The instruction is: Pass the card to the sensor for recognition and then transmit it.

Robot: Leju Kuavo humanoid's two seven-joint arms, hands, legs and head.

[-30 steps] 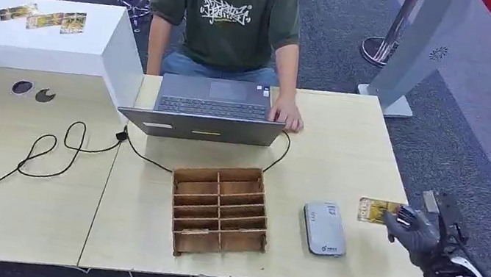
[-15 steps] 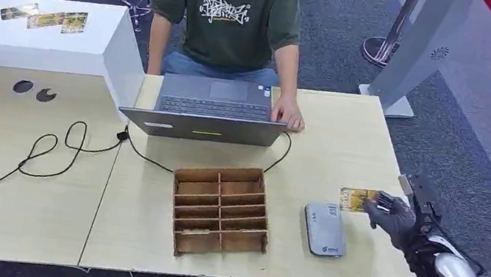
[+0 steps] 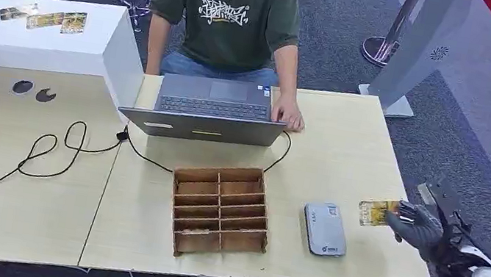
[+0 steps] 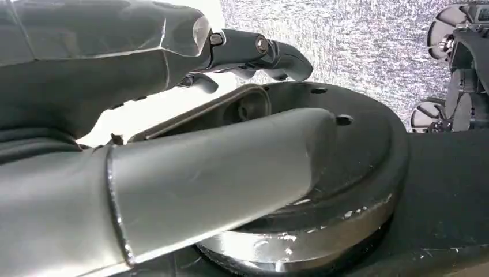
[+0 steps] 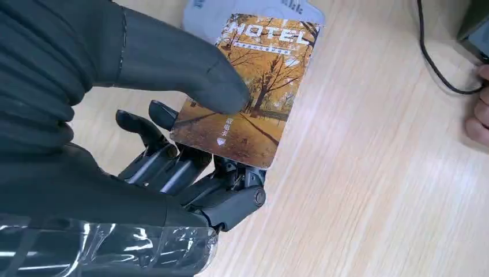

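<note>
right hand (image 3: pixel 420 229): at the table's (image 3: pixel 344 154) right edge, pinching the card (image 3: pixel 377 212)
card: flat-ish over the table, just right of the sensor (image 3: pixel 324 228), not touching it in the head view
right wrist view: way closer look, thumb on top of the card (image 5: pixel 254 86), dark fingers (image 5: pixel 173 164) underneath, "HOTEL" and autumn trees printed on it, far end overlapping the sensor (image 5: pixel 202 14)
left hand (image 4: pixel 173 75): seen close up from its wrist cam, fingers curled in, can't really tell if anything's in there
head view extras: wooden box (image 3: pixel 218 209) left of the sensor, laptop (image 3: pixel 208 108) behind it, person (image 3: pixel 227 13) seated with a hand on the laptop
</note>
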